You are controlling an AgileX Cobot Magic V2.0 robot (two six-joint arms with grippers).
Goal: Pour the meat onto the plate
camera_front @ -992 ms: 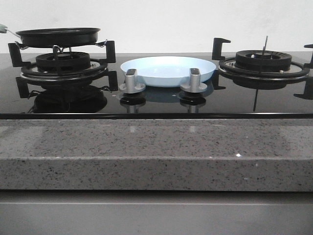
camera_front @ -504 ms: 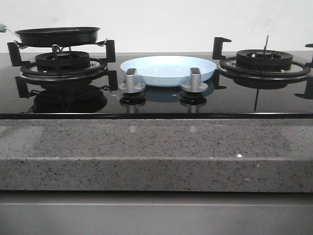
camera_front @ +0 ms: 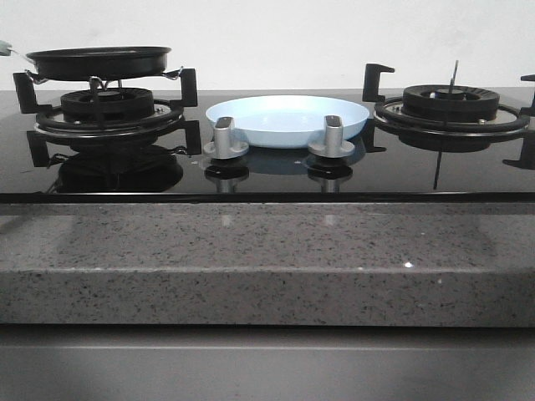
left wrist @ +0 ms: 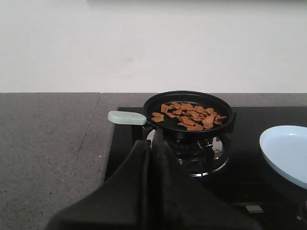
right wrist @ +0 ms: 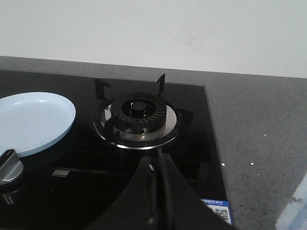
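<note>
The left gripper (left wrist: pixel 152 143) shows in its wrist view as two black fingers pressed together with only a thin seam between them, gripping nothing. It hangs short of the left burner (left wrist: pixel 194 151), aimed at the frying pan (left wrist: pixel 188 115) and clear of it. The right gripper (right wrist: pixel 157 167) is likewise closed, its fingers meeting along a narrow line, empty, poised short of the right burner (right wrist: pixel 139 115) and apart from it. Neither arm appears in the front view.

The frying pan sits level on the left burner's pan support. Its pale green handle (left wrist: pixel 126 117) gives the pan its long axis and points away from the plate, out over the grey speckled countertop (left wrist: pixel 48 143) to the robot's left. The meat (left wrist: pixel 189 115) lies inside the pan as a loose, flat heap of orange-brown chips, gathered toward the side away from the handle.

The plate (camera_front: pixel 287 119), pale blue and bare, rests flat on the black glass hob (camera_front: pixel 267 171) between the two burners, just behind the two silver control knobs (camera_front: pixel 225 138).

Compared with the front view half a second and one second ago, the plate, knobs and burners are unchanged; the pan's handle tip at the left edge has shifted very slightly, if at all.
</note>
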